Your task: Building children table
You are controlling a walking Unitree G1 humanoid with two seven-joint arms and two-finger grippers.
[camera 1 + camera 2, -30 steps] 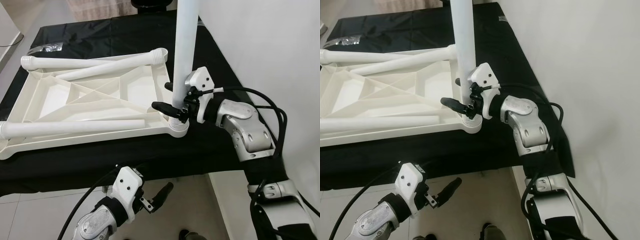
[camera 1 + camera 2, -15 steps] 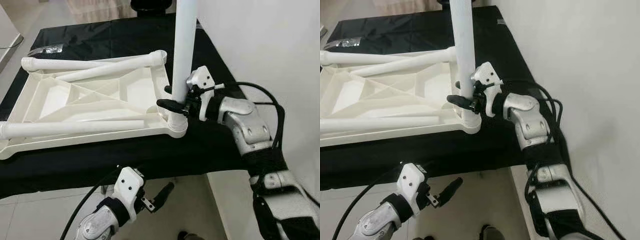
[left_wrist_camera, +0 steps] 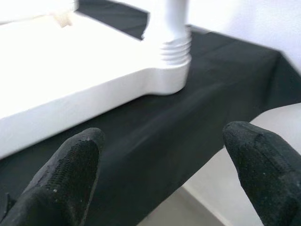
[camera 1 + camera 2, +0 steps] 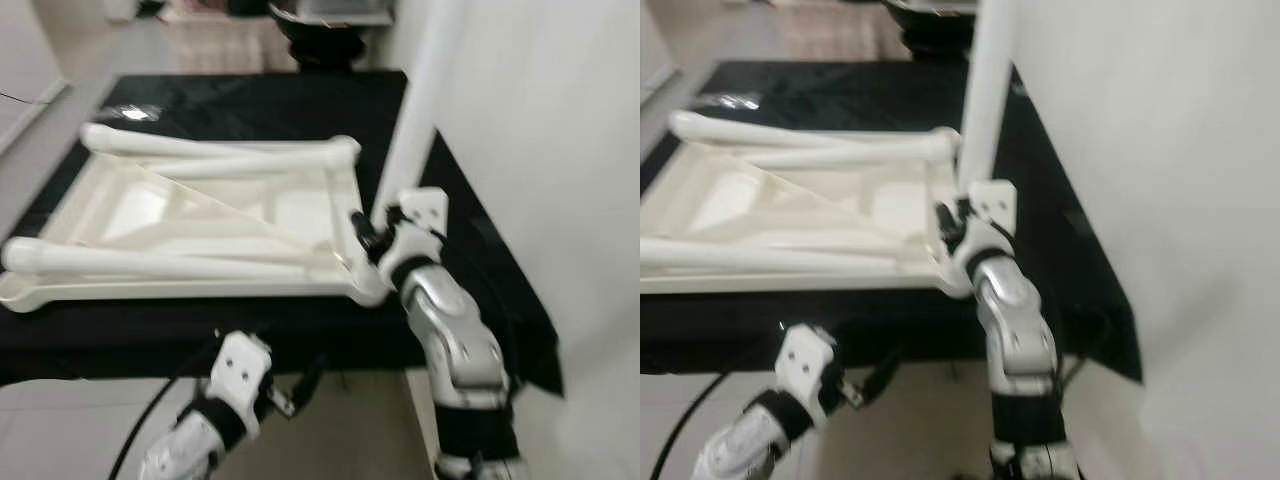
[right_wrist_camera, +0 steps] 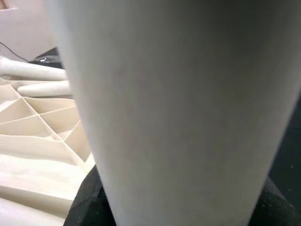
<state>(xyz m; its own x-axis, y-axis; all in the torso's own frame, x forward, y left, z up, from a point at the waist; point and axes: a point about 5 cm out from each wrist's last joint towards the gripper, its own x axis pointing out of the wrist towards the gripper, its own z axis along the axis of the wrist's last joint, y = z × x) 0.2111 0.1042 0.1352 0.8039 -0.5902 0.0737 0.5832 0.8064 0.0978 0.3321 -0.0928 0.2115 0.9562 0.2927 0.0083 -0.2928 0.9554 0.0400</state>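
Observation:
The white children's tabletop (image 4: pixel 200 215) lies upside down on a black-covered table (image 4: pixel 250 95). A white leg (image 4: pixel 415 120) stands upright in the near right corner socket, its threaded end (image 3: pixel 174 47) seated in the corner. My right gripper (image 4: pixel 372 235) is shut on this leg just above the socket, and the leg (image 5: pixel 174 103) sits close in the right wrist view. My left gripper (image 4: pixel 300 385) hangs open just off the table's front edge, its black fingers (image 3: pixel 70 169) spread and empty.
Two more white legs (image 4: pixel 215 150) lie across the tabletop's far side and another leg (image 4: pixel 150 262) along its near side. A white wall (image 4: pixel 560 150) rises close on the right. A small plastic bag (image 4: pixel 135 113) lies at the table's far left.
The head views have shifted and blurred, so the camera moved. My right forearm now stands steeper below the gripper, which keeps its hold on the upright leg. The left gripper stays open.

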